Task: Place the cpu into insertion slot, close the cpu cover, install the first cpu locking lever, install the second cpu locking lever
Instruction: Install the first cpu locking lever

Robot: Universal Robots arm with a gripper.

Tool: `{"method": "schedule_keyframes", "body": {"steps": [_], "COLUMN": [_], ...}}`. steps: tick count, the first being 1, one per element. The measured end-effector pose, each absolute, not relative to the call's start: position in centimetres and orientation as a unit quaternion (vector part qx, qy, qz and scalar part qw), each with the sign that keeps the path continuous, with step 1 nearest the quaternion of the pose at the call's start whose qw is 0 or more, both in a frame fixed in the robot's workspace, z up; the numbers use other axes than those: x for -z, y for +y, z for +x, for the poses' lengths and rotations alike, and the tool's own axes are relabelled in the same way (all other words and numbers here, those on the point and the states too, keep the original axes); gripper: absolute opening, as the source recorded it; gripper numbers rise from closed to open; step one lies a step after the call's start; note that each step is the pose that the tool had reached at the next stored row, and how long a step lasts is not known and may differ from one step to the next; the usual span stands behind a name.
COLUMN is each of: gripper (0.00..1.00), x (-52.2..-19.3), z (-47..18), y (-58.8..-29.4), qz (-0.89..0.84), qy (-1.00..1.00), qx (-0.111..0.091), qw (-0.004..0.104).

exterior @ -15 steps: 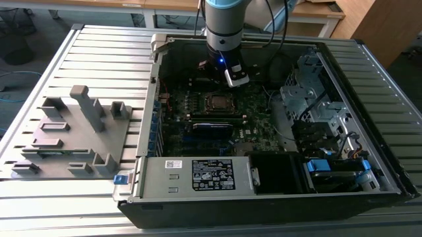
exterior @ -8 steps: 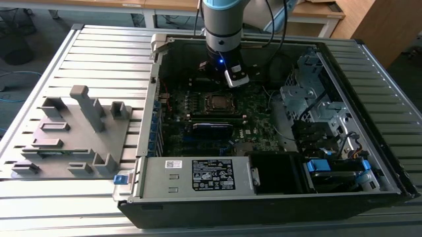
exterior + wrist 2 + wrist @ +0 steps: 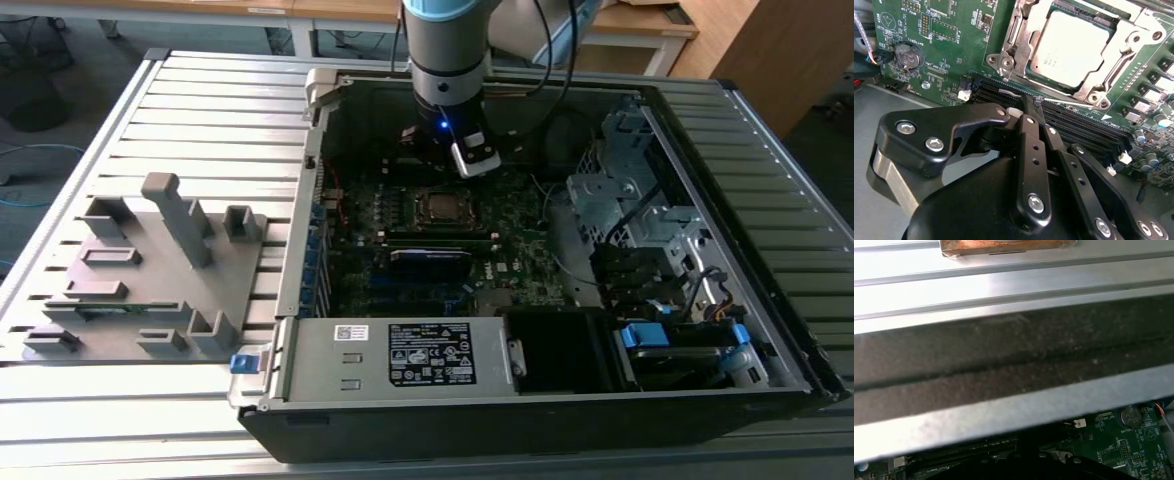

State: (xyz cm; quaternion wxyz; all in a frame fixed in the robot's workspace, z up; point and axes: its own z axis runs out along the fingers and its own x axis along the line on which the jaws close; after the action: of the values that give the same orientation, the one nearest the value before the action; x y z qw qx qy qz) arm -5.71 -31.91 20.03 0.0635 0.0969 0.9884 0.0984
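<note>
**CPU seated, cover down, gripper at the lever wire**

The open black computer case (image 3: pixel 400 425) sits on the slatted metal tabletop (image 3: pixel 200 100), toward the exterior view's right edge. A grey plastic fixture plate with upright pegs (image 3: pixel 147 270) lies beside it near the exterior view's left edge.

The arm reaches into the case's far half. The black two-finger gripper (image 3: pixel 477 163) hangs over the dark green motherboard (image 3: pixel 521 260), just past the small square dark insertion slot (image 3: pixel 416 196).

In the second wrist view, the small flat square silver-grey cpu (image 3: pixel 1071 47) lies flat inside the slot. The thin silver metal cpu cover frame (image 3: pixel 1015 37) is folded down around it, and the chip top shows through the central cut-out.

A thin silver lever wire (image 3: pixel 1074 102) runs along the cover edge on the gripper's side, next to the long black memory slots (image 3: pixel 1079 125).

The gripper (image 3: pixel 1033 102) is narrow, its fingers (image 3: pixel 1029 135) drawn together at the tips. The tips sit right at the wire. It can't be told whether the wire is pinched or only touched.

A round silver coin cell (image 3: pixel 906 55) is on the board, well apart from the slot. The first wrist view looks along the case's dark wall (image 3: pixel 1004 355).
</note>
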Motion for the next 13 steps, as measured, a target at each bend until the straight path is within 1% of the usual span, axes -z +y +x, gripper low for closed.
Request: {"method": "schedule_keyframes", "body": {"steps": [8, 13], "gripper": [0.10, 0.10], "x": [-19.83, -19.83], "z": [-5.78, -5.80], "y": [-31.28, -31.20], "qz": [0.096, 0.096], "qy": [0.988, 0.988], "qx": [-0.095, -0.094], "qw": [0.069, 0.070]}}
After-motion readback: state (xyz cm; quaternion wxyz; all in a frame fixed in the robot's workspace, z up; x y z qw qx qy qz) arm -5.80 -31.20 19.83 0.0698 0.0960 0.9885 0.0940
